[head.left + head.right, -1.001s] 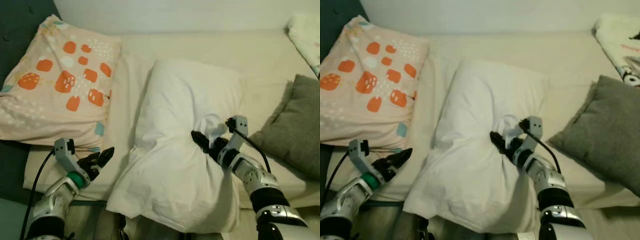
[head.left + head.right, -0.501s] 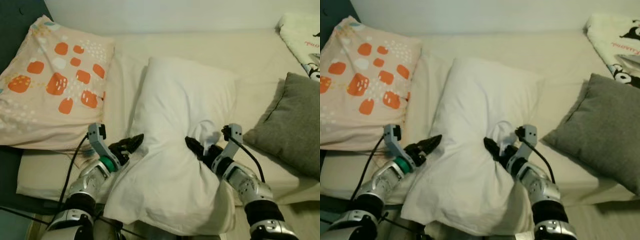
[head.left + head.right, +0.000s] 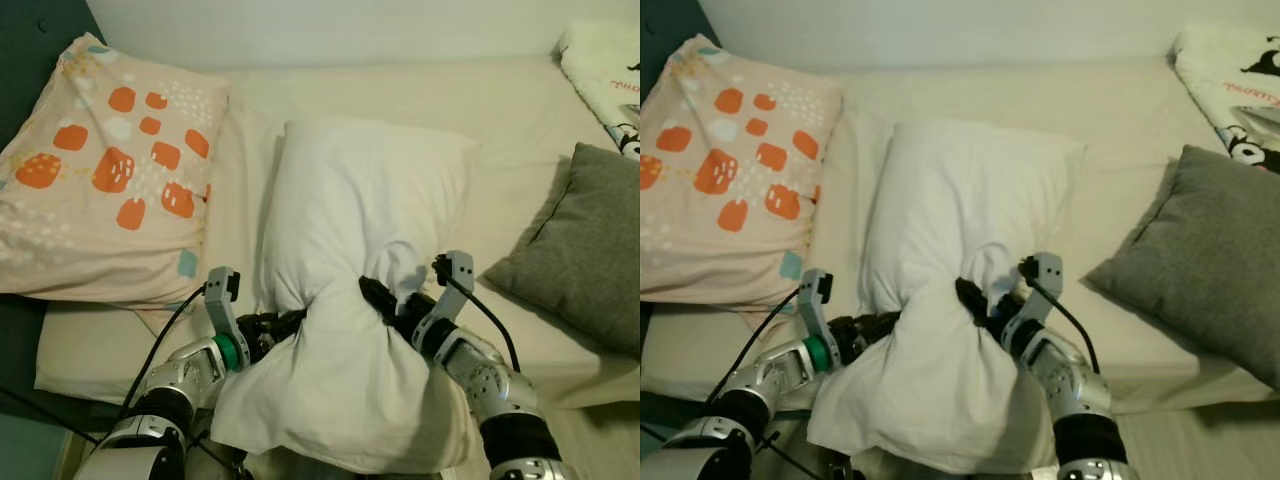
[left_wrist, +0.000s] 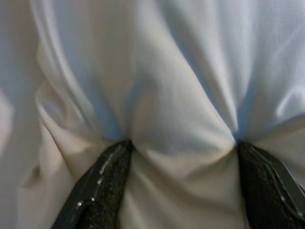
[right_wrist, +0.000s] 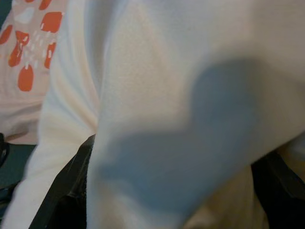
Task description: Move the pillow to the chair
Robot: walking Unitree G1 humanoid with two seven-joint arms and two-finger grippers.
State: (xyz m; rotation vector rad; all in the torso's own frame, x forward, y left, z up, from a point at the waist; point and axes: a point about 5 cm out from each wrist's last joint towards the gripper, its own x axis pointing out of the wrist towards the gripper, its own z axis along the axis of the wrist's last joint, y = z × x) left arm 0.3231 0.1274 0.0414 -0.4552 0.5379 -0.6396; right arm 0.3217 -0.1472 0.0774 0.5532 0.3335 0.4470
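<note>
1. cream bed (image 3: 520, 120) runs across the whole scene, under a pale wall.
2. white pillow (image 3: 350, 240) lies on the bed, its near end hanging over the bed's front edge, pinched to a waist.
3. left gripper (image 3: 285, 325) presses into the white pillow's left flank, jaws apart with cloth bunched between them.
4. right gripper (image 3: 385, 300) digs into the white pillow's right flank, jaws wide apart with cloth between them.
5. patterned pillow (image 3: 110, 180) lies left of the white pillow, grey cushion (image 3: 590, 240) to its right.
</note>
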